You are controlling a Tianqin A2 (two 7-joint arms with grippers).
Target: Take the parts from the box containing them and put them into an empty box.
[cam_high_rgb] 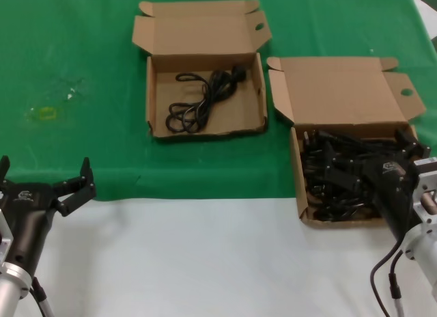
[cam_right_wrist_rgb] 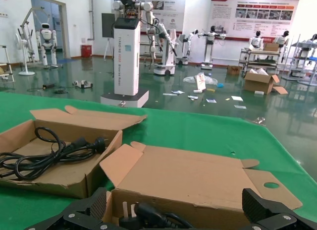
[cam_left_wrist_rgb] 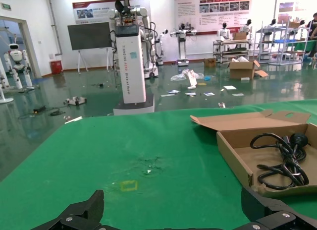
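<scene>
Because the cords [cam_high_rgb: 341, 177] piled in the full box [cam_high_rgb: 355, 91] are light, limp and tangled, a claw should pinch a thick knot of loops. The right claw [cam_high_rgb: 341, 173] hangs wide over them; the left claw [cam_high_rgb: 44, 184] waits wide. One cord [cam_high_rgb: 205, 98] lies in the other box [cam_high_rgb: 198, 33], its low walls and the green cloth [cam_high_rgb: 68, 57] giving open room.

Left tool [cam_high_rgb: 44, 180], lower left of head view: matte black, angular fingers, small white logo on black wrist housing, silver cylinder below. Right tool [cam_high_rgb: 355, 177], lower right: same black body, white logo, silver joint, black cable looping down.
</scene>
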